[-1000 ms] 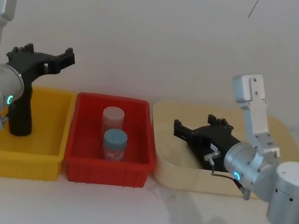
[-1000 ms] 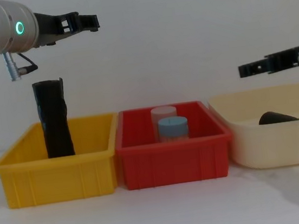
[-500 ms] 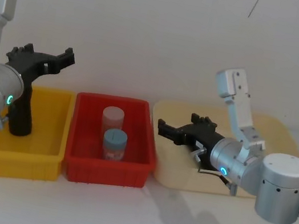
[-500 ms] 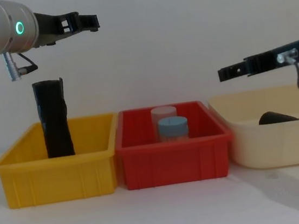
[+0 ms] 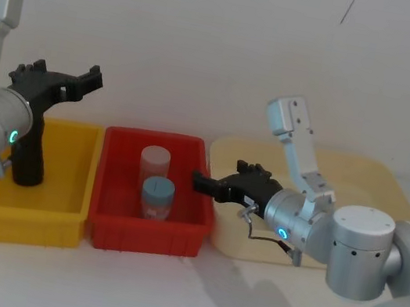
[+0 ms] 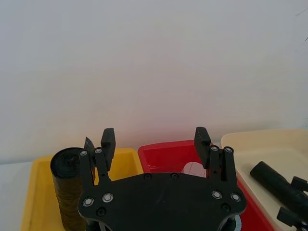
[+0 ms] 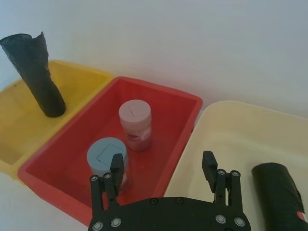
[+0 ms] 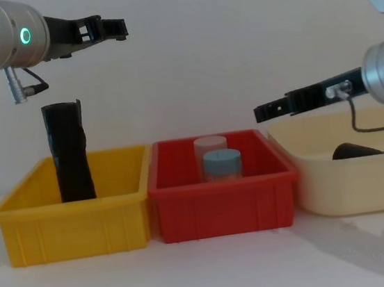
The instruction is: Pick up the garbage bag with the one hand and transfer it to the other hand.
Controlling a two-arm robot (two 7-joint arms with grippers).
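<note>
Progress: nothing is grasped yet. Both the pick-up and the hand-over are, by my reading, still to do.

The garbage bag [image 7: 276, 185] is lying on its side on the floor of the cream tray [image 8: 336, 175], at the lower right of the chest view. There, only its rounded dark end is peeking over the tray wall.

The right gripper [image 7: 162, 161] is hanging right of centre in the head view, over the seam between the red bin [image 8: 223, 196] and the cream tray. Its fingers are spread wide and are gripping nothing. It is sitting above the bag and apart from it.

The left gripper [image 6: 154, 137] is hovering at the upper left of the chest view, over the yellow bin [image 8: 76, 228]. It is also wide open and empty. A plain black roll [image 8: 68, 151] is standing upright in that bin below it, untouched.

Look of the bag: a tight black plastic roll, matte and faintly wrinkled. A sliver of red and white is showing at one end in the right wrist view. It looks firm enough to pinch across its width.

Two capped jars [image 5: 156, 181] are sitting in the red bin.
</note>
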